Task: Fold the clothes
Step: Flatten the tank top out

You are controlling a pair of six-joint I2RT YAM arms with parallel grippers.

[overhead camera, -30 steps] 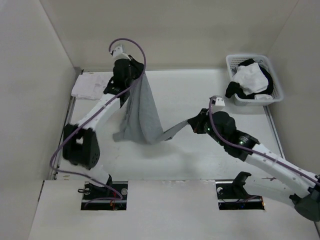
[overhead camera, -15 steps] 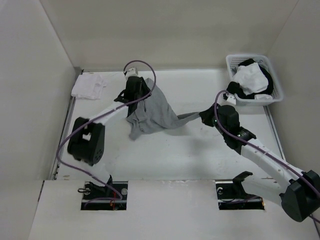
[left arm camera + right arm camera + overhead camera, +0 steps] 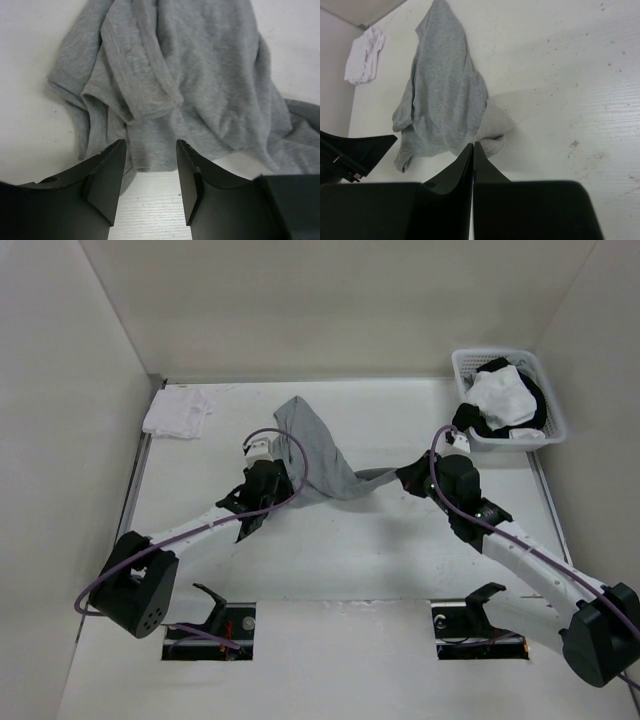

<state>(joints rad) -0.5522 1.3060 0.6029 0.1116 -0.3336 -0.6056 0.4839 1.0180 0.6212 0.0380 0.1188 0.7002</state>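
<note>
Two jaws differed: the left gripper [image 3: 150,146] stood parted and empty, while the right gripper [image 3: 472,148] pinched a corner of the clothes [image 3: 318,448]. That crumpled grey garment lay just beyond the left tips, toward the table's [image 3: 380,550] far edge. Spreading seemed in hand; the next move called for the left taking a free corner.

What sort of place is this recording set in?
Probably a robotics lab test cell, not a home: a white table boxed in by plain walls, a left arm and right arm bolted at its near edge, and a grey garment plus a basket of clothes.
</note>
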